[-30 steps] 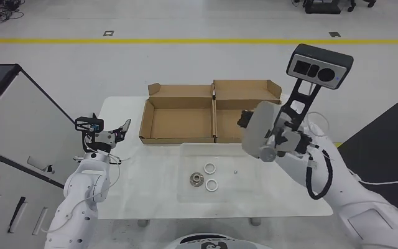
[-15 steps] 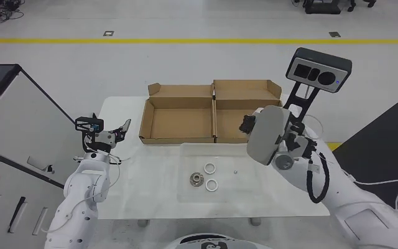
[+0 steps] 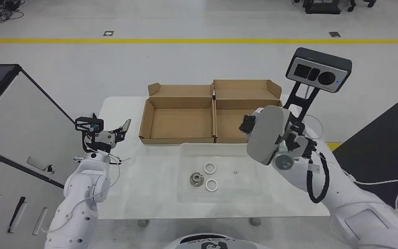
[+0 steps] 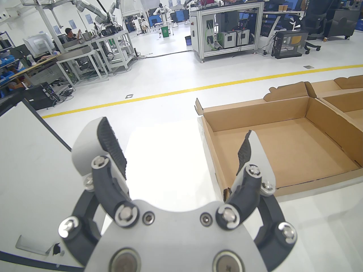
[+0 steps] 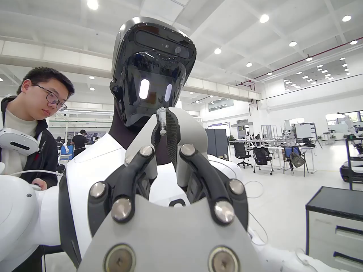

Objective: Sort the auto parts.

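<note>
So the right gripper (image 5: pixel 166 125) has a little metal bolt (image 5: pixel 162 120) pinched right at its fingertips, jaws nearly closed on it. My guess is it's light, stiff and pretty slick. The grip sits on the shank with the end sticking out past the pads, so there isn't much holding it, and a jolt could spin it or pop it out. Holding lower on the shank would feel safer to me.

From above, the right gripper (image 3: pixel 247 123) hangs over the near edge of the right cardboard box (image 3: pixel 231 124). The wrist is rolled so the fingers point up and back rather than down at the table.

The left gripper (image 4: pixel 177 134) is wide open with nothing in it. It's parked off the left side of the table, aimed level out past the left box (image 4: pixel 286 145), which looks empty.

Waiting on the clear tray (image 3: pixel 255 190) are two white rings (image 3: pixel 211 168), a round metal hub (image 3: pixel 197 180) and a tiny bit (image 3: pixel 236 169) I can't make out.
</note>
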You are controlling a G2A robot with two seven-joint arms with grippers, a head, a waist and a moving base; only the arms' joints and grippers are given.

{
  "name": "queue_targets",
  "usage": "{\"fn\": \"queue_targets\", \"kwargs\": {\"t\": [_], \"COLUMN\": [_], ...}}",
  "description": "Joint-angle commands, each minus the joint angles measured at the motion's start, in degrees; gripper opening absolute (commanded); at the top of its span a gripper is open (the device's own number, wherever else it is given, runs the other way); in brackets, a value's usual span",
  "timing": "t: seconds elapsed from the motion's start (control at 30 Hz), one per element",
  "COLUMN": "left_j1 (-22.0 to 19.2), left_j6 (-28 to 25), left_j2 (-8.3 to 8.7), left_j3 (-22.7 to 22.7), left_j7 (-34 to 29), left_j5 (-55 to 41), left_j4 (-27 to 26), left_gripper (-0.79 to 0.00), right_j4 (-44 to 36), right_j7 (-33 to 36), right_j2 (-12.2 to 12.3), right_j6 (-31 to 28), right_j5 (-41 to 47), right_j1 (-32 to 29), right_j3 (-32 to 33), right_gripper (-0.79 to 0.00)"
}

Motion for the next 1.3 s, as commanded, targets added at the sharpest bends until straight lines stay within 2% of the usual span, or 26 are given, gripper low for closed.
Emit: {"fn": "queue_targets", "kwargs": {"t": [0.0, 0.13, 0.3, 0.57, 0.77, 0.87, 1.0, 1.13, 1.27], "left_j1": [0.0, 0.0, 0.0, 0.0, 0.0, 0.0, 0.0, 0.0, 0.0], "left_j6": [0.0, 0.0, 0.0, 0.0, 0.0, 0.0, 0.0, 0.0, 0.0], "left_j2": [0.0, 0.0, 0.0, 0.0, 0.0, 0.0, 0.0, 0.0, 0.0], "left_j3": [0.0, 0.0, 0.0, 0.0, 0.0, 0.0, 0.0, 0.0, 0.0], "left_j7": [0.0, 0.0, 0.0, 0.0, 0.0, 0.0, 0.0, 0.0, 0.0], "left_j5": [0.0, 0.0, 0.0, 0.0, 0.0, 0.0, 0.0, 0.0, 0.0], "left_j4": [0.0, 0.0, 0.0, 0.0, 0.0, 0.0, 0.0, 0.0, 0.0], "left_gripper": [0.0, 0.0, 0.0, 0.0, 0.0, 0.0, 0.0, 0.0, 0.0], "right_j4": [0.0, 0.28, 1.0, 2.22, 5.72, 8.04, 12.3, 16.36, 21.08], "right_j7": [0.0, -0.59, -2.29, 0.08, 7.23, 12.1, 17.36, 22.63, 26.52], "right_j2": [0.0, 0.02, 0.69, 2.95, 4.99, 5.83, 6.56, 7.09, 7.16], "right_j6": [0.0, 1.22, 5.03, 10.52, 19.94, 25.92, 31.11, 34.74, 35.1], "right_j5": [0.0, -1.09, -7.24, -10.89, -14.32, -16.62, -22.44, -31.89, -38.59], "right_j1": [0.0, -0.42, -4.24, -13.35, -16.66, -14.71, -9.99, -3.82, 0.54], "right_j3": [0.0, 0.45, 6.13, 19.68, 31.63, 35.93, 37.89, 36.4, 32.64], "right_gripper": [-0.785, -0.785, -0.785, -0.785, -0.785, -0.785, -0.785, -0.785, -0.785]}}
